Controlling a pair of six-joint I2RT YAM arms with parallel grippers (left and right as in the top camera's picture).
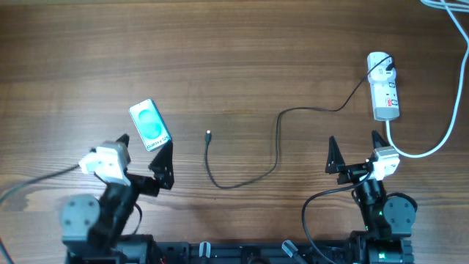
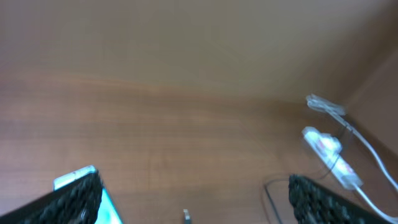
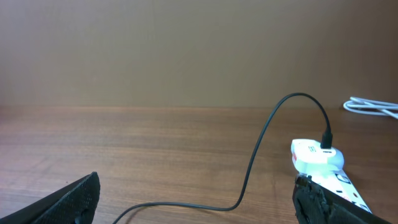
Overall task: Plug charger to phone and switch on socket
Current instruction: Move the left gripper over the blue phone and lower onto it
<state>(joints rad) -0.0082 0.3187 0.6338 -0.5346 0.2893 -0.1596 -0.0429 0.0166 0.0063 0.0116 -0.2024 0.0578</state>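
Observation:
The phone [image 1: 149, 124] with its teal screen lies on the table left of centre; its corner shows in the left wrist view [image 2: 78, 175]. The black charger cable [image 1: 277, 139] runs from a small plug tip [image 1: 209, 135] to its black plug in the white socket [image 1: 382, 86] at the far right. The tip also shows in the left wrist view [image 2: 186, 216], and the cable [image 3: 258, 152] and socket [image 3: 317, 155] in the right wrist view. My left gripper [image 1: 146, 158] is open and empty, just below the phone. My right gripper [image 1: 357, 150] is open and empty, below the socket.
A thick white cord [image 1: 440, 143] loops from the socket's near end up the right edge of the wooden table [image 1: 256, 59]. Both arm bases stand at the near edge.

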